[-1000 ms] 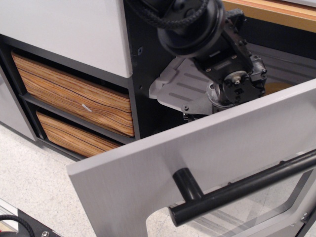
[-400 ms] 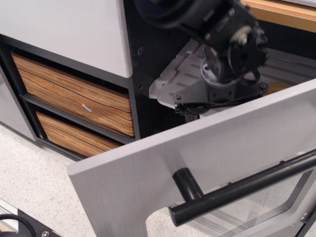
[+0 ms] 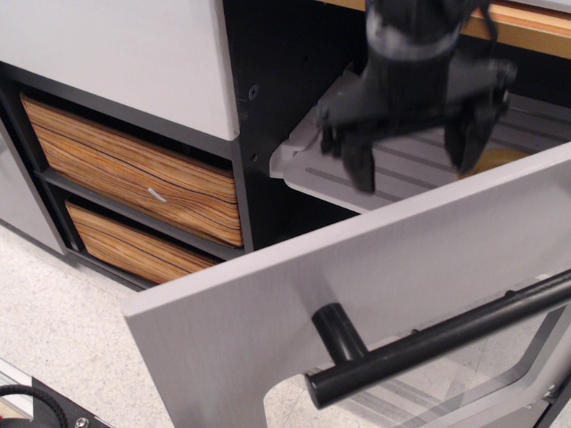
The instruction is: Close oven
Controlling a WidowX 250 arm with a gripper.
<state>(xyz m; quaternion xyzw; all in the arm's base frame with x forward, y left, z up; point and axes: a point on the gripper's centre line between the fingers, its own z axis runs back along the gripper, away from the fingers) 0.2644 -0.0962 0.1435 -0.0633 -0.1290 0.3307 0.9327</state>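
The oven (image 3: 268, 71) stands open with its black interior showing. Its brushed-grey door (image 3: 375, 294) hangs open toward me at the lower right, with the glass window (image 3: 464, 383) and the long black bar handle (image 3: 428, 343). The light grey ribbed tray (image 3: 308, 165) sits inside the cavity. My gripper (image 3: 415, 160) hovers above the tray, just behind the door's top edge, pointing down. It is motion-blurred. Its two dark fingers (image 3: 359, 165) stand wide apart and hold nothing.
Two wood-grain drawer fronts (image 3: 134, 174) sit in a dark frame left of the oven. A white panel (image 3: 116, 53) is above them. A wooden counter edge (image 3: 526, 27) runs along the top right. Speckled floor (image 3: 62, 330) lies below.
My gripper has risen and turned from lying low over the tray to pointing straight down above it, and its fingers now show spread apart. The door and tray have not moved.
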